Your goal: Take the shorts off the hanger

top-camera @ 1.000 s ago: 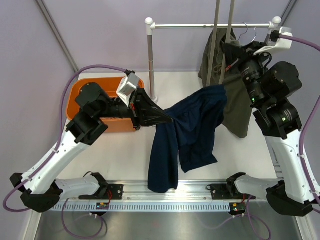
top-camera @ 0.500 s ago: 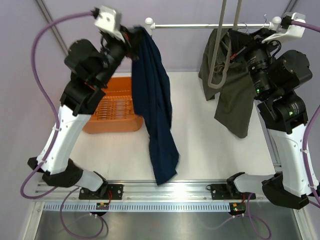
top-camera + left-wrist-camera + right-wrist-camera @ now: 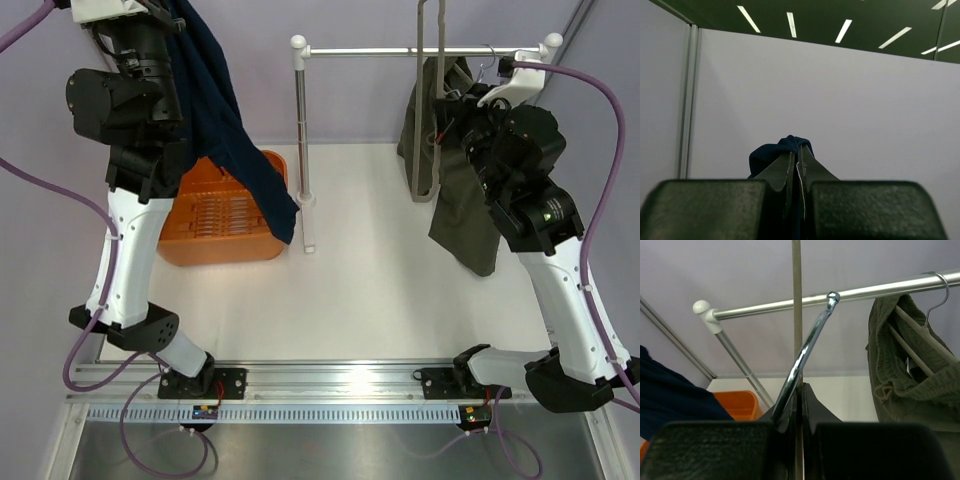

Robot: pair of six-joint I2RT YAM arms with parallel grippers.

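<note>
So the left gripper [image 3: 797,159] is way up high and clamped tight on a bunched bit of the navy shorts [image 3: 222,125]. They hang down from it, with the bottom end dangling over the orange basket [image 3: 215,228]. The right gripper [image 3: 799,390] is pinched shut on a metal hanger [image 3: 807,347] held free of the rail [image 3: 880,289], and the olive shorts [image 3: 905,375] are draped on their own wire hanger just beside it.
</note>
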